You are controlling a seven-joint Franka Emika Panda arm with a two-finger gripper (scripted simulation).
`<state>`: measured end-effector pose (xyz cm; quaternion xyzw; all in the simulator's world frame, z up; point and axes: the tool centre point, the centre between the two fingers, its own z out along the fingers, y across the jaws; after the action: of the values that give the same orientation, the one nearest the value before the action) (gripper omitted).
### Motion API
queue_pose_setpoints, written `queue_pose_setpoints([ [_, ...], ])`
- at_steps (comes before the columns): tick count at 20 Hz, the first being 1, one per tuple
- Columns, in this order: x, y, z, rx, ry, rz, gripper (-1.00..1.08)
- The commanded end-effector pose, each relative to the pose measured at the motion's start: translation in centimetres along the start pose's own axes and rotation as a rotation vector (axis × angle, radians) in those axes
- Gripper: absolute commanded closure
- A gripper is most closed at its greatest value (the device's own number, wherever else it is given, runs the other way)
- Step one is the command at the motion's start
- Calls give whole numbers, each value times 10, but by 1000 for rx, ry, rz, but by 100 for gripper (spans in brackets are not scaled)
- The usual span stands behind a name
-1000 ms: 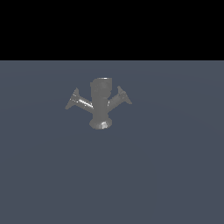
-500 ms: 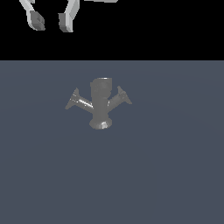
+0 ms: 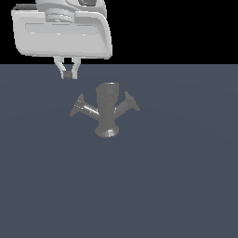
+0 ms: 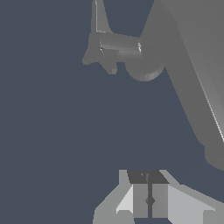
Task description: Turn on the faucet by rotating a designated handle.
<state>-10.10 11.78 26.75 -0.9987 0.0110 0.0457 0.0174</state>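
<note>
You see the grey metallic faucet (image 3: 108, 111) upright mid-bench (image 3: 176, 176), flared foot down. Its lighter, longer handle (image 3: 82, 107) slants toward the exterior view's left. Your gripper (image 3: 69, 74) hovers above it, fingers together, empty.

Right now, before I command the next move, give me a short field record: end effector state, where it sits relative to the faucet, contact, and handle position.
end effector: fingers together, nothing between them
end effector position: above the surface, up and toward the exterior view's left of the faucet
contact: none; clear gap to the handle
handle: longer, lighter arm slanting out to the exterior view's left, flared end outward
other arm: shorter stub on the exterior view's right
faucet pose: upright on its round foot
surface: plain blue-grey floor
</note>
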Motion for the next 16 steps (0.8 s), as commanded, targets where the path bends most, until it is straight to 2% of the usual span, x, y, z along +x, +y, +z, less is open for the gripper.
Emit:
queue_pose_setpoints([
  [1, 34, 16, 21, -43, 45, -5, 76],
  [2, 42, 12, 31, -65, 54, -53, 68],
  [3, 47, -11, 41, -77, 68, -137, 79],
  [4, 71, 13, 43, -81, 98, -85, 62],
  [5, 76, -6, 55, -98, 113, -172, 53],
  [6, 99, 27, 55, -119, 133, -76, -34],
  [7, 99, 27, 55, -119, 133, -76, -34],
  [8, 104, 25, 59, -136, 105, -138, 46],
  [9, 93, -41, 80, -141, 126, -236, 13],
  [10, 92, -46, 79, -141, 127, -245, 13],
  [11, 49, -2, 83, -186, 52, -197, 75],
  [12, 66, 19, 123, -226, -17, -153, 75],
  [13, 98, 22, 96, -251, 32, -119, 42],
  [14, 182, 44, 84, -240, 124, -79, 79],
  [15, 201, 57, 46, -229, 216, -40, 79],
  [16, 156, 36, 60, -173, 211, 43, 75],
])
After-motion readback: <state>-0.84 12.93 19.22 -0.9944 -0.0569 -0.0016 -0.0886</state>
